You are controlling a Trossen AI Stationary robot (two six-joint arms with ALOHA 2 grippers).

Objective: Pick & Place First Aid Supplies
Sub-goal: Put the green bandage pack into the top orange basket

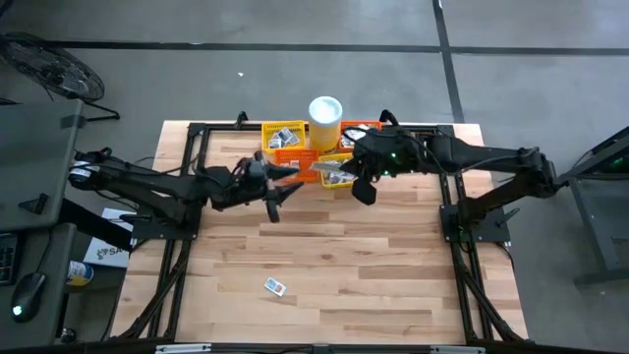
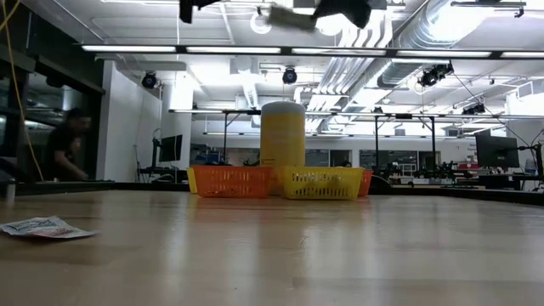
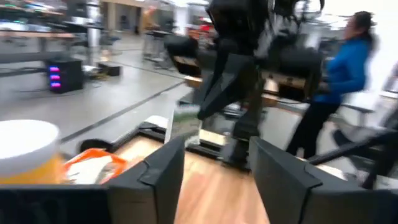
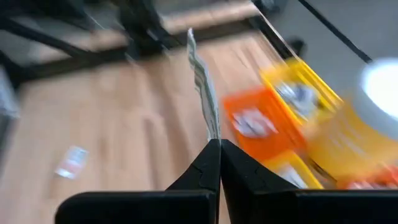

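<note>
My right gripper (image 4: 219, 155) is shut on one of the first aid supplies, a thin pale packet (image 4: 202, 81) seen edge-on and held high over the table's middle. It also shows in the left wrist view as a pale green packet (image 3: 185, 121) under the right arm. My left gripper (image 3: 214, 180) stands open just left of it, pointing level toward it, with nothing between its fingers. In the high view the left gripper (image 1: 283, 189) and the right gripper (image 1: 364, 190) hang just in front of the baskets. Another packet (image 1: 275, 286) lies flat on the table near its front edge. My right gripper pinches one end of the packet (image 4: 212, 129) between its two fingertips. The fingers come from the table's right side and slant downward. The packet sticks out beyond the fingertips, on edge, lifted clear of the table.
A yellow basket (image 1: 283, 135), orange baskets (image 1: 295, 160) (image 1: 359, 130) and a second yellow basket (image 1: 336, 173) holding packets stand at the far middle around a yellow canister with a white lid (image 1: 325, 116). People show in the room beyond the table. Bare wood lies across the table's front half.
</note>
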